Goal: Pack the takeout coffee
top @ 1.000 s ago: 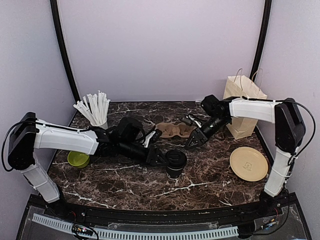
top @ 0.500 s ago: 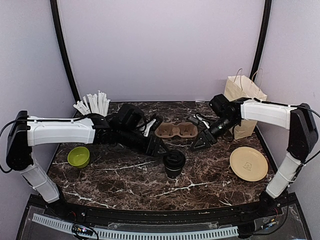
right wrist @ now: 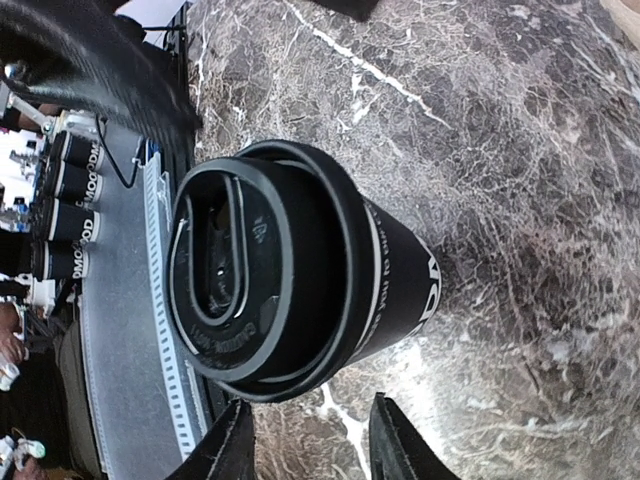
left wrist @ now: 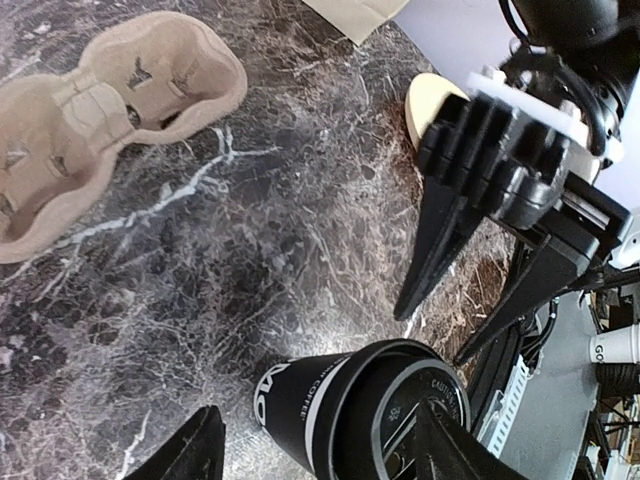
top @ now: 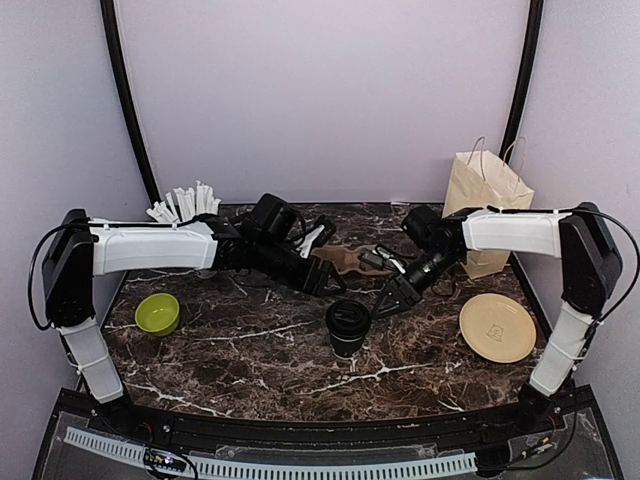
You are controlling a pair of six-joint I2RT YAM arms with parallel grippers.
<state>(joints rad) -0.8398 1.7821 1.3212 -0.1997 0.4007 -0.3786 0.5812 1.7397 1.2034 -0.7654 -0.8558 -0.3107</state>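
Midway along the worktop (top: 250, 350), nearer its front edge, the lidded takeout coffee cup (top: 348, 328) stands upright btwn two part-open, empty tools: right tool (top: 388, 303) just rightward, left tool (top: 322, 285) just far-left, approx. equally near.

We see a dark marble table (top: 250, 360). On it: takeout coffee (top: 348, 327) standing mid-table, cardboard carrier (left wrist: 110, 110) behind it, green bowl (top: 157, 313) near the left edge, tan plate (top: 497, 327) near the right edge, paper bag (top: 487, 205) far right corner, straw cup (top: 185, 203) far left corner.
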